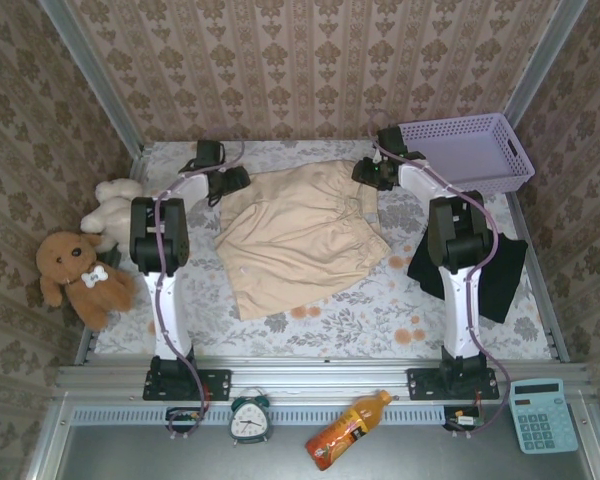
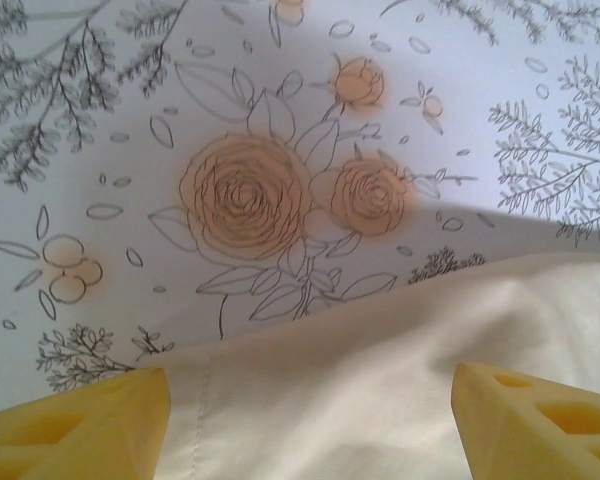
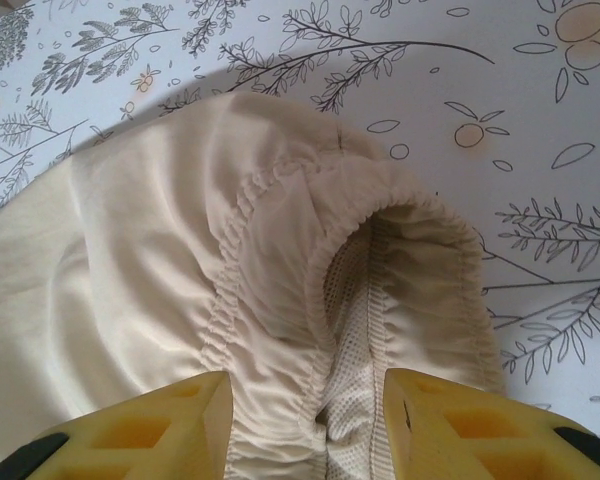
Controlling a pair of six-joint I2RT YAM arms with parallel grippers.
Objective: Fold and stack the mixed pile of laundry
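The beige-cream garment (image 1: 300,235), shorts with an elastic waistband, lies spread flat mid-table. My left gripper (image 1: 225,185) sits at its far left corner, open; in the left wrist view the yellow fingers (image 2: 90,420) stand wide apart over the cloth edge (image 2: 380,370). At the far right corner my right gripper (image 1: 370,172) is open, its jaws either side of the gathered waistband (image 3: 400,230) and mesh lining. The black T-shirt (image 1: 505,275) lies flat at the right, partly under the right arm.
A lavender mesh basket (image 1: 470,150) stands at the back right corner. White (image 1: 110,205) and brown (image 1: 75,275) plush toys sit off the left edge. A clock (image 1: 250,418), orange bottle (image 1: 345,430) and calculator (image 1: 542,415) lie on the near ledge.
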